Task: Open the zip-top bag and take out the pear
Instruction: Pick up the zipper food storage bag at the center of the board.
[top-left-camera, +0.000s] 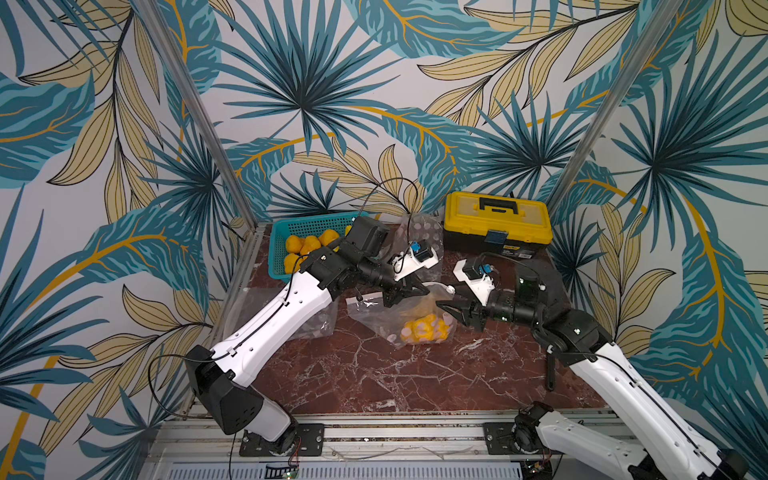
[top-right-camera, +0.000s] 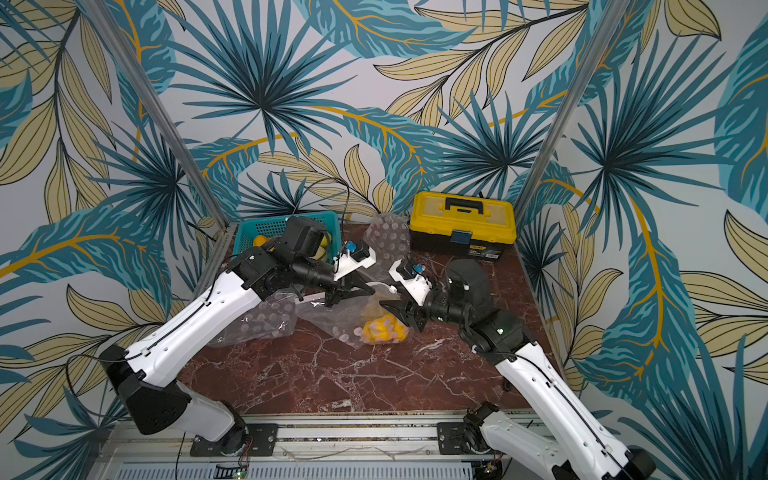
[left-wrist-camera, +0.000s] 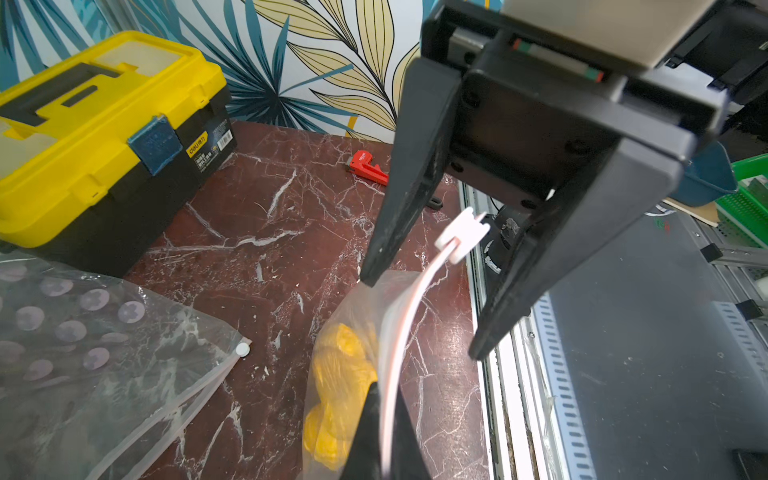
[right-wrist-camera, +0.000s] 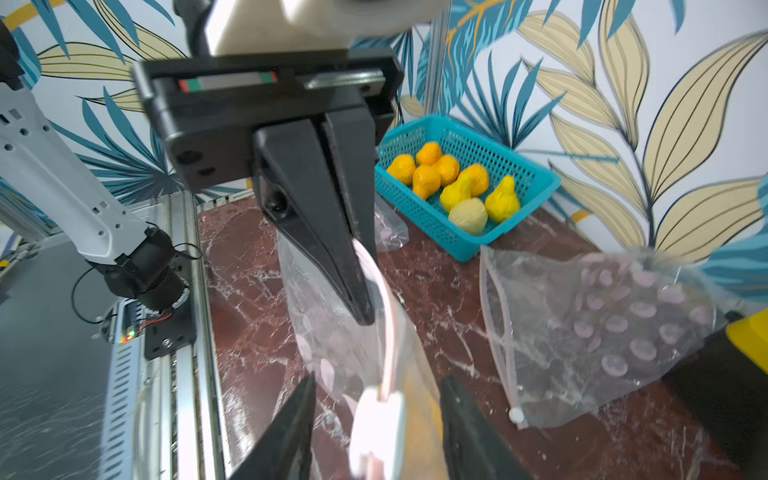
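Note:
The clear zip-top bag (top-left-camera: 388, 318) lies mid-table, its top edge lifted. The yellow pear (top-left-camera: 424, 330) shows through the plastic, also in the left wrist view (left-wrist-camera: 336, 395). My left gripper (top-left-camera: 419, 289) is shut on the bag's pink zip strip (left-wrist-camera: 399, 332); its closed fingers (right-wrist-camera: 332, 249) pinch the strip in the right wrist view. My right gripper (right-wrist-camera: 378, 380) stands open, with the white slider (right-wrist-camera: 378, 428) between its fingers and not touching either one. In the left wrist view the right gripper (left-wrist-camera: 424, 316) straddles the slider (left-wrist-camera: 461, 235).
A teal basket (right-wrist-camera: 519, 216) with several yellow pears stands at the back left. The yellow toolbox (top-left-camera: 496, 222) is at the back right, and a red tool (left-wrist-camera: 368, 166) lies near it. One empty dotted bag (right-wrist-camera: 602, 332) lies behind the arms, another (top-left-camera: 316, 328) under the left arm.

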